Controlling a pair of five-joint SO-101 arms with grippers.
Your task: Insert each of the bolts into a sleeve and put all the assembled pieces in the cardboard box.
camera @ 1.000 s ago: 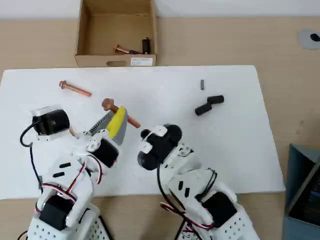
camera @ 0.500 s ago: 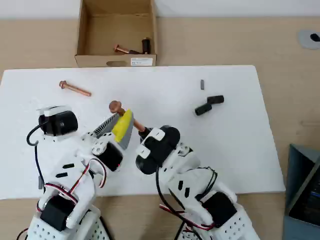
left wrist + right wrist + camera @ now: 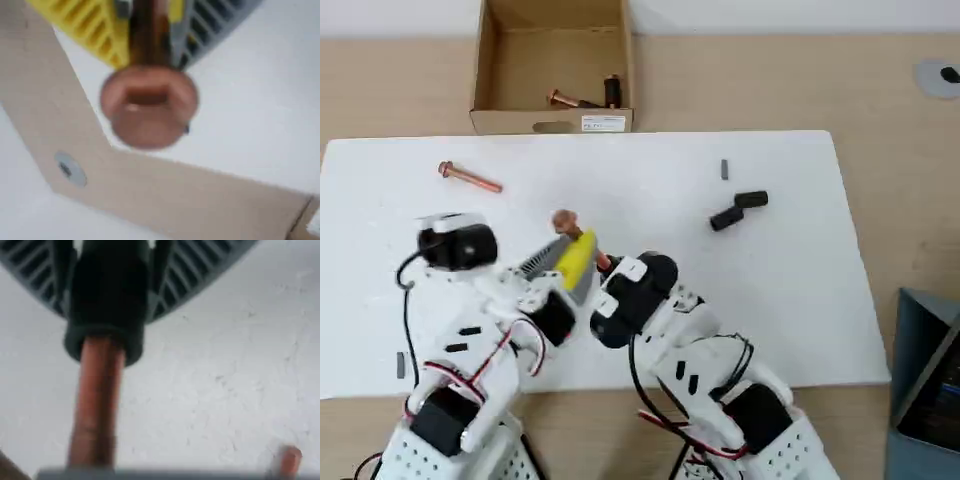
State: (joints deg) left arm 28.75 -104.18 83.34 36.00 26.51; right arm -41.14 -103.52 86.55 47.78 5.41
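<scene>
The left gripper point(image 3: 150, 27) is clenched on a copper bolt point(image 3: 148, 107): its yellow finger point(image 3: 80, 25) and grey finger point(image 3: 215, 25) pinch the shaft just behind the round head, which sticks out free of the tips. The right gripper point(image 3: 107, 265) grasps a black sleeve point(image 3: 106, 300) between its grey ribbed fingers, and the far end of that bolt's shaft sits in the sleeve's open mouth; how deep it reaches cannot be told. In the high view the two arms meet near the middle of the white mat point(image 3: 780, 290), the bolt slanting from its head down toward the right arm's wrist. Well apart to the left lies a loose bolt point(image 3: 468, 177) on the mat. On the right part of the mat two loose sleeves point(image 3: 751, 199) and point(image 3: 726, 218) lie near each other, with a small grey piece point(image 3: 724, 169) just beyond them. The cardboard box point(image 3: 480, 70) stands on the wooden table point(image 3: 890, 150) at the mat's far edge. It holds a boxed bolt point(image 3: 563, 99) with a dark piece on its shaft, and a boxed sleeve point(image 3: 611, 90) just beside it.
</scene>
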